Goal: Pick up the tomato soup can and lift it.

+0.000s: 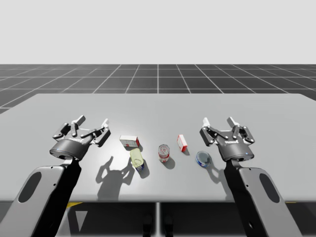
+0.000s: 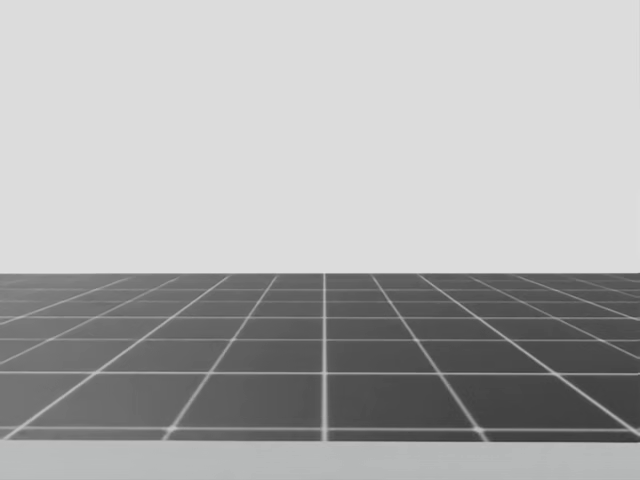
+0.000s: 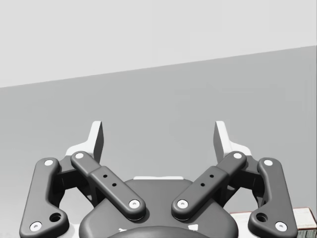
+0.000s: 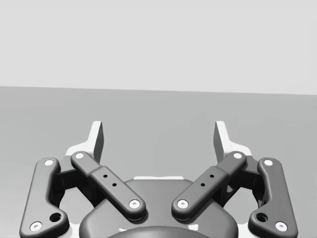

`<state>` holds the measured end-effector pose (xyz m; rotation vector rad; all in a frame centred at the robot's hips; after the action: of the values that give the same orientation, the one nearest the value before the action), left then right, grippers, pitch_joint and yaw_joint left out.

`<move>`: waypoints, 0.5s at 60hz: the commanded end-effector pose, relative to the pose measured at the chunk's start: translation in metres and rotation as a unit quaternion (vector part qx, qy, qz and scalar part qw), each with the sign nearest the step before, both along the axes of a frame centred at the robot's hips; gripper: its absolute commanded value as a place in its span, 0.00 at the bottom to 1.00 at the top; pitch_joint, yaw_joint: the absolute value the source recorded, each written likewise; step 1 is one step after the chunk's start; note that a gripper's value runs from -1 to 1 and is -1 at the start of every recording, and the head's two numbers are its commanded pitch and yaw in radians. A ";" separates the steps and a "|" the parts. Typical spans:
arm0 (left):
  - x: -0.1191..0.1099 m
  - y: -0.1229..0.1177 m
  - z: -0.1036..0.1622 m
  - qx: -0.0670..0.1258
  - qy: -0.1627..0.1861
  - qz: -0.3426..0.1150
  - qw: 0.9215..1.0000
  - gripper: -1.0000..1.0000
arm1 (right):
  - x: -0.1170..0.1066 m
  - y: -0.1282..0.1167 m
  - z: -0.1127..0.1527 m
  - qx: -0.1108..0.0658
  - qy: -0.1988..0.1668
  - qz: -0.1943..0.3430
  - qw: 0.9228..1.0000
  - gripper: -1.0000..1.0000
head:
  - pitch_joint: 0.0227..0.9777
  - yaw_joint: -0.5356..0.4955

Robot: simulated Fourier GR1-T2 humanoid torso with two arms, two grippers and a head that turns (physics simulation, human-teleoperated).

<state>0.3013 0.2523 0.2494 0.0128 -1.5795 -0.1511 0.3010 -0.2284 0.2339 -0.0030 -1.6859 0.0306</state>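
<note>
The tomato soup can [image 1: 164, 153], red and white with a silver lid, stands upright near the table's front middle. My left gripper [image 1: 92, 124] hovers open well to the can's left, with nothing between its fingers. My right gripper [image 1: 217, 122] hovers open to the can's right, also holding nothing. In the left wrist view the left gripper [image 3: 158, 139] has its fingers spread over bare table. In the right wrist view the right gripper [image 4: 158, 139] shows the same spread over bare table.
On the grey table [image 1: 158, 108], a red-and-white box [image 1: 129, 141] and a lying yellow-green can [image 1: 137, 159] sit left of the soup can. A small red-and-white box [image 1: 182, 142] and a flat blue can [image 1: 203, 158] sit to its right. The box's corner [image 3: 303, 218] shows beside my left gripper.
</note>
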 end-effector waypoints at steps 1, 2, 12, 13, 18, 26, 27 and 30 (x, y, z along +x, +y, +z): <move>0.000 0.000 0.000 0.000 0.000 0.000 1.000 0.00 | -0.002 0.000 -0.001 0.006 -0.020 -0.015 1.000 0.00 | 0.05 0.53; 0.000 0.000 0.000 0.001 0.000 -0.001 1.000 0.00 | -0.001 0.000 -0.001 0.004 -0.016 -0.009 1.000 0.00 | 0.05 0.53; 0.000 -0.001 0.000 0.002 0.001 -0.002 1.000 0.00 | 0.000 -0.001 0.001 -0.004 0.003 0.017 1.000 0.00 | 0.09 0.53; 0.000 -0.001 0.000 0.003 0.002 -0.002 1.000 0.00 | 0.000 -0.001 0.001 -0.006 0.002 0.015 1.000 0.00 | 0.10 0.53; 0.000 -0.001 -0.001 0.005 0.003 -0.004 1.000 0.00 | 0.001 -0.001 0.001 -0.022 -0.004 0.007 1.000 0.00 | 0.15 0.53; 0.000 -0.001 -0.001 0.006 0.005 -0.004 1.000 0.00 | 0.002 0.000 0.000 -0.031 -0.003 0.007 0.999 0.00 | 0.29 0.53; 0.000 -0.001 -0.001 0.006 0.005 -0.004 1.000 0.00 | 0.002 0.000 0.000 -0.032 -0.003 0.007 0.999 0.00 | 0.30 0.53; 0.000 -0.001 -0.001 0.006 0.005 -0.004 1.000 0.00 | 0.002 0.000 0.000 -0.034 -0.003 0.006 0.999 0.00 | 0.36 0.53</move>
<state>0.3011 0.2512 0.2490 0.0147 -1.5717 -0.1642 0.3023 -0.2292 0.2345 -0.0303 -1.6910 0.0840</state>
